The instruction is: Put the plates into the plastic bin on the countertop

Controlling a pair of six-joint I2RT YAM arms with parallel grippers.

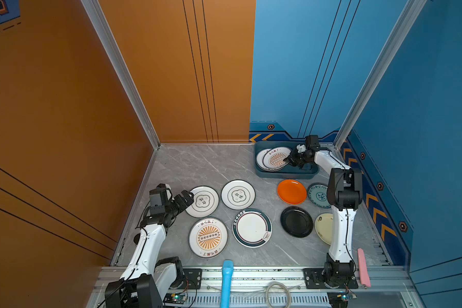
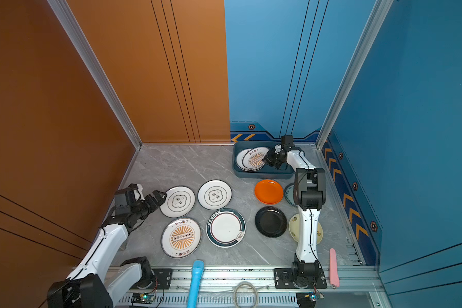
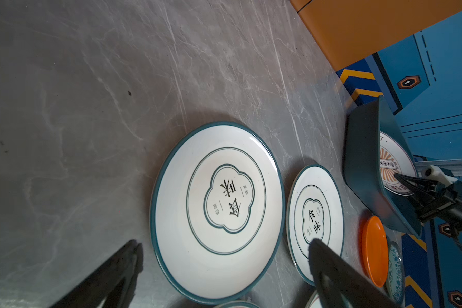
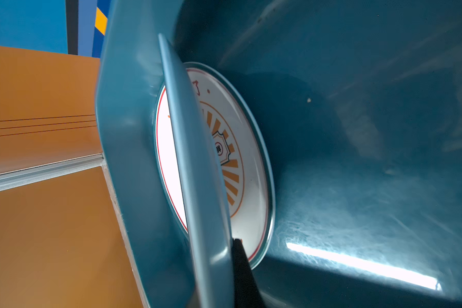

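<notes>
The grey marble countertop [image 1: 198, 165] carries eight loose plates [image 1: 252, 228], lying flat across its near half. The plastic bin [image 1: 286, 174] sits in the far right corner with two plates inside. There the right gripper [image 1: 288, 160] is clamped tight on the rim of a sunburst plate [image 1: 276, 158]. That plate hangs tilted, its free edge overlapping a second plate [image 1: 259, 159] on the bin floor.

To my eye the set-down is the step in hand. It looks best to lower the held rim until the plate lies flat on the one beneath, and only then let go, so it neither drops nor slides. The fingers should then draw back clear of the bin wall.

The left gripper [image 1: 186, 198] holds nothing. Its jaws are spread wide beside the rim of a cloud-motif plate [image 1: 203, 201]. That plate lies flat on the slab, so I'd say one finger must work under the rim.
</notes>
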